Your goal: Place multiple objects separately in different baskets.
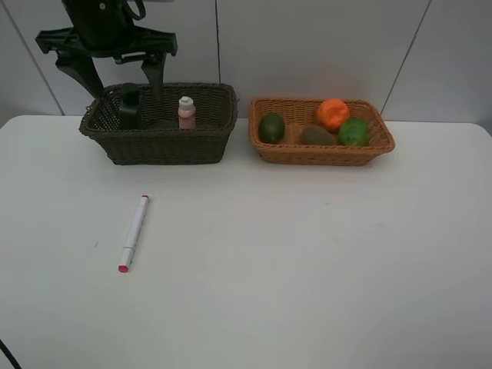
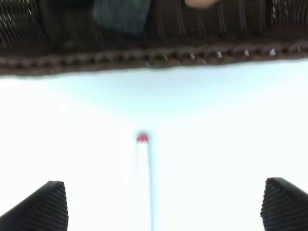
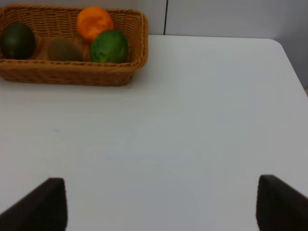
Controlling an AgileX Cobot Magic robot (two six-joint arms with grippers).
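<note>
Only the exterior high view takes in both baskets at once: the dark brown basket [image 1: 158, 125] at the upper left of the frame, holding the dark green pump bottle [image 1: 129, 110] and the pink bottle with white cap [image 1: 187, 113], and the light orange-tan basket [image 1: 320, 131] at the upper centre-right, holding a dark green fruit [image 1: 271, 127], the brown kiwi [image 1: 318, 136], the orange [image 1: 333, 114] and a brighter green fruit [image 1: 354, 131]. The white marker [image 1: 134, 232] lies alone on the white table [image 1: 307, 261], left of centre and well apart from both baskets, its pink end nearest the camera. The left gripper [image 1: 121, 73] hangs over the far-left part of the dark basket, fingers spread wide and empty. The left wrist view, blurred, shows what the high view cannot: the marker running up between the two spread fingertips [image 2: 43, 207] toward the dark basket's rim. The right gripper [image 3: 161, 204] shows only in the right wrist view, fingers wide apart and empty over bare table, the tan basket well beyond it.
</note>
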